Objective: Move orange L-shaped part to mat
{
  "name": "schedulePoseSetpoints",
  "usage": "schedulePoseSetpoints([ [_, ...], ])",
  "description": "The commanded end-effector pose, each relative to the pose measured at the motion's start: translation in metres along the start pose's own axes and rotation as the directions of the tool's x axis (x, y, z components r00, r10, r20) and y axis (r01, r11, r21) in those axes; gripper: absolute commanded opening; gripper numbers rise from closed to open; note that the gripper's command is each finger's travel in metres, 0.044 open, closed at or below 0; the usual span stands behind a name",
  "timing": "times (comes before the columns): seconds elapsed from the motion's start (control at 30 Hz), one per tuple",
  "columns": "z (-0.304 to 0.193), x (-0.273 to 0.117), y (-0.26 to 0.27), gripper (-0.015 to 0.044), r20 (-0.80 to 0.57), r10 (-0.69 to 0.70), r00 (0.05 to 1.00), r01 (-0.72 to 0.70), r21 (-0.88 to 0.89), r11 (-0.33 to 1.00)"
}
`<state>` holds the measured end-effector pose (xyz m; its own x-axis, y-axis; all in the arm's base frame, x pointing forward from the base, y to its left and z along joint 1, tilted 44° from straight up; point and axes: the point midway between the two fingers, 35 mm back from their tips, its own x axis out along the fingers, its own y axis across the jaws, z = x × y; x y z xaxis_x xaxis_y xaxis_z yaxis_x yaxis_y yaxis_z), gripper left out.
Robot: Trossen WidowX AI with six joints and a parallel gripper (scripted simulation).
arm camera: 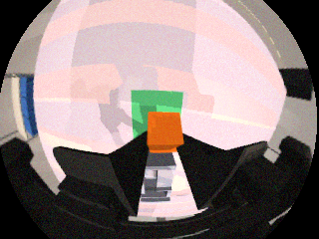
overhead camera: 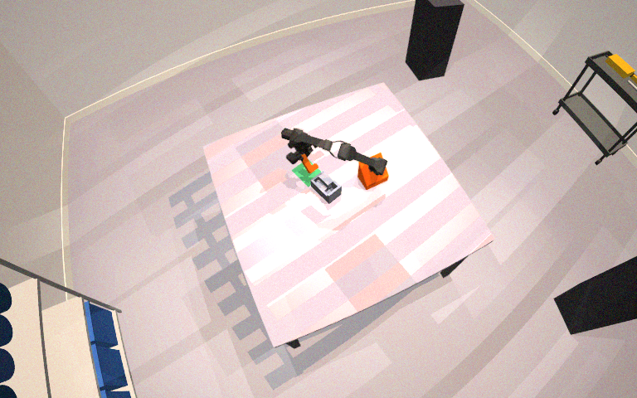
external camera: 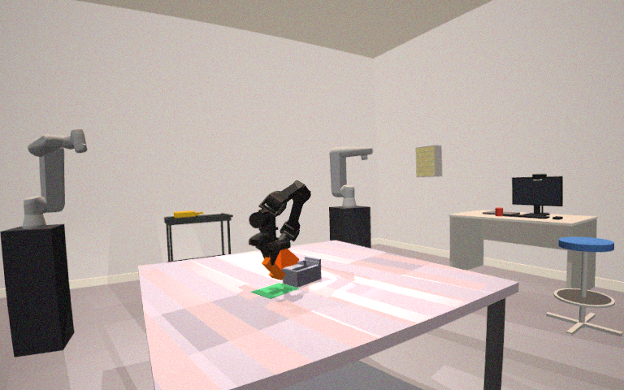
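Note:
The orange L-shaped part (overhead camera: pixel 308 162) (external camera: pixel 272 269) (arm camera: pixel 165 130) is out of the tray and hangs tilted, its L-shaped end low. My gripper (overhead camera: pixel 303 156) (external camera: pixel 271 261) (arm camera: pixel 161 134) is shut on its upper end; the fingers hide part of it. The part is above the green mat (overhead camera: pixel 299 172) (external camera: pixel 260 291) (arm camera: pixel 142 98), near the mat's tray side, with shadow on the mat. The grey tray (overhead camera: pixel 332 195) (external camera: pixel 296 279) (arm camera: pixel 161 159) stands beside the mat, its pocket empty. The exact height of the part's low end above the mat is hard to tell.
The orange pedestal (overhead camera: pixel 372 178) (external camera: pixel 287 257) under the arm's base stands on the table (overhead camera: pixel 312 276) (external camera: pixel 402 299) on the other side of the tray from the mat. The tray's walls rise close beside the held part.

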<state>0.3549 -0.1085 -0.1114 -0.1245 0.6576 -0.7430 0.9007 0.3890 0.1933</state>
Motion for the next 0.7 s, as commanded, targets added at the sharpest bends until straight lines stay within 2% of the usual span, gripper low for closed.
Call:
schedulePoseSetpoints([
  [0.0,-0.001,0.008,0.0,0.0,-0.006,0.003,1.0,-0.003,0.006,1.0],
  [0.67,-0.002,0.034,0.0,0.0,-0.007,0.004,1.0,-0.004,0.006,1.0],
])
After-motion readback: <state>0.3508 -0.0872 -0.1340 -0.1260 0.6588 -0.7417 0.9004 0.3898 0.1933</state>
